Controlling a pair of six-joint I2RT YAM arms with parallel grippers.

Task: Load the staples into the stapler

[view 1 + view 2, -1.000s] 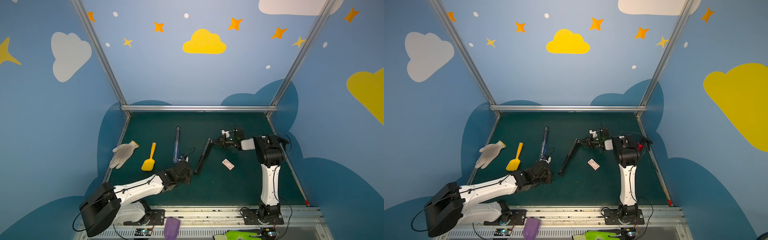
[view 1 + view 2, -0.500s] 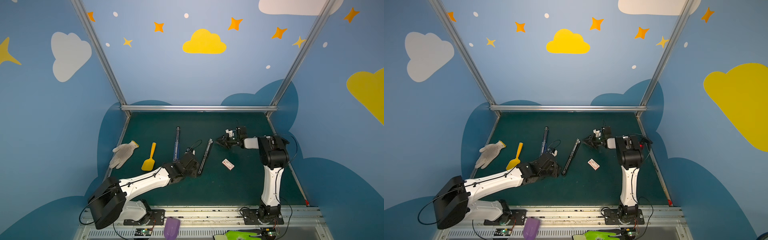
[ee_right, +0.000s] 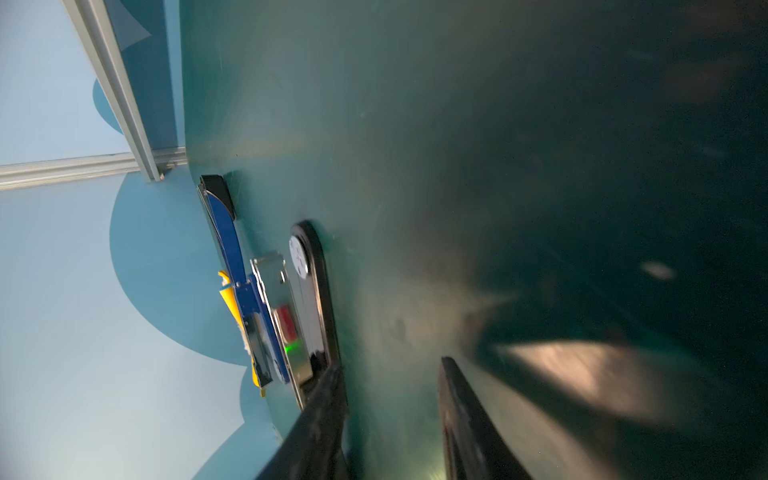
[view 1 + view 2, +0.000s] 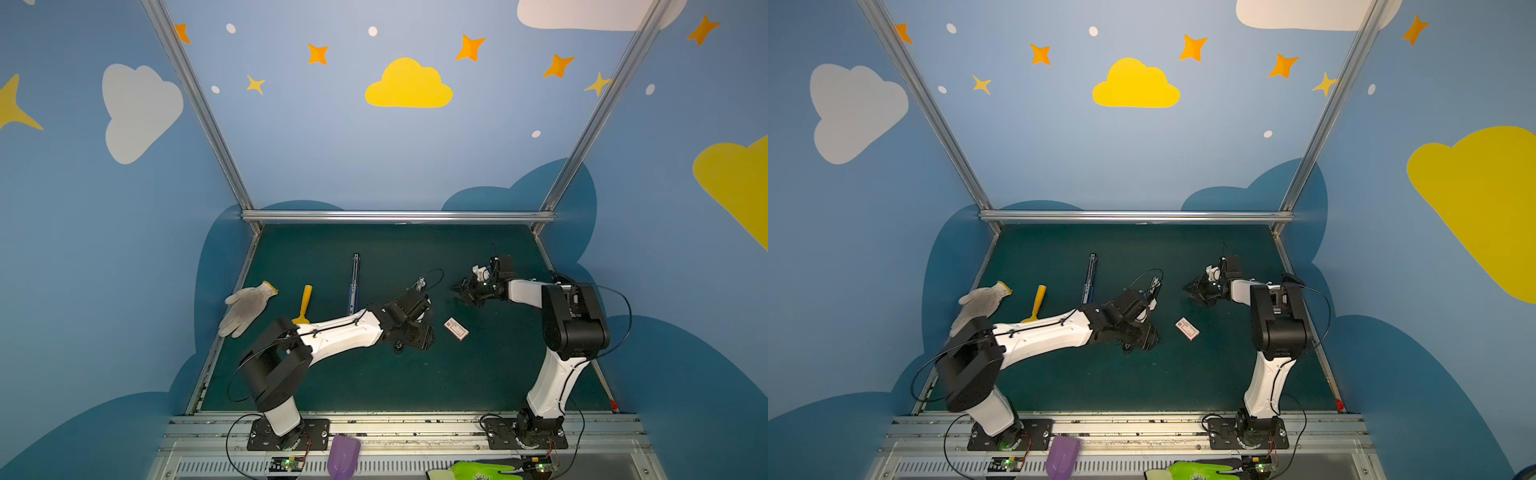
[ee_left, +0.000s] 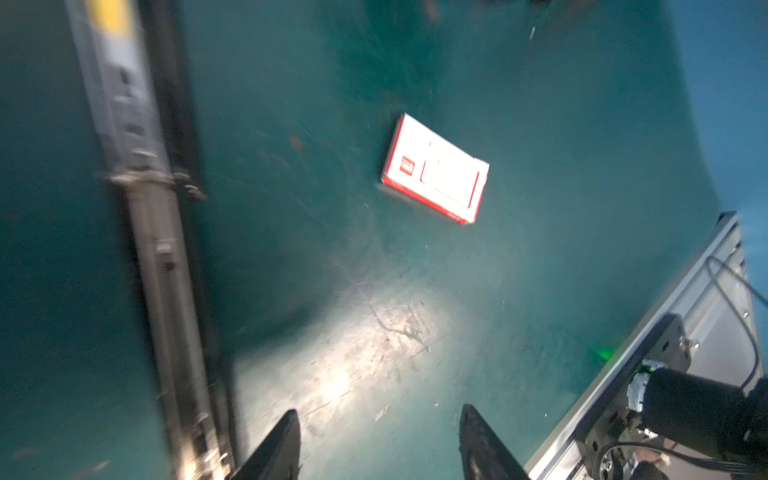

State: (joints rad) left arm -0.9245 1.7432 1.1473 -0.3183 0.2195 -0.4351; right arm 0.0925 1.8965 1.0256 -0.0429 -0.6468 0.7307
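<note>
The stapler [image 5: 153, 249] is a long black and silver bar lying flat on the green mat; it is blurred in the left wrist view, and its black base [image 3: 318, 291] shows in the right wrist view. In both top views the left wrist covers it. The staples are hidden inside a closed white box with red edges [image 4: 456, 328] [image 4: 1187, 328] [image 5: 434, 170]. My left gripper [image 5: 379, 415] [image 4: 415, 338] hangs open and empty over the mat between stapler and box. My right gripper [image 3: 390, 365] [image 4: 465, 291] is open and empty, one finger [image 3: 328, 399] beside the stapler's end.
A white work glove [image 4: 247, 307], a yellow scoop [image 4: 305, 301] and a long blue and silver tool [image 4: 353, 282] lie left of the stapler. A purple scoop [image 4: 343, 455] and a green glove [image 4: 478, 471] rest on the front rail. Aluminium posts frame the mat.
Both grippers have opened. The right gripper has drawn back to the right, off the stapler's far end. The left arm has swung right, over the stapler and toward the white box.
</note>
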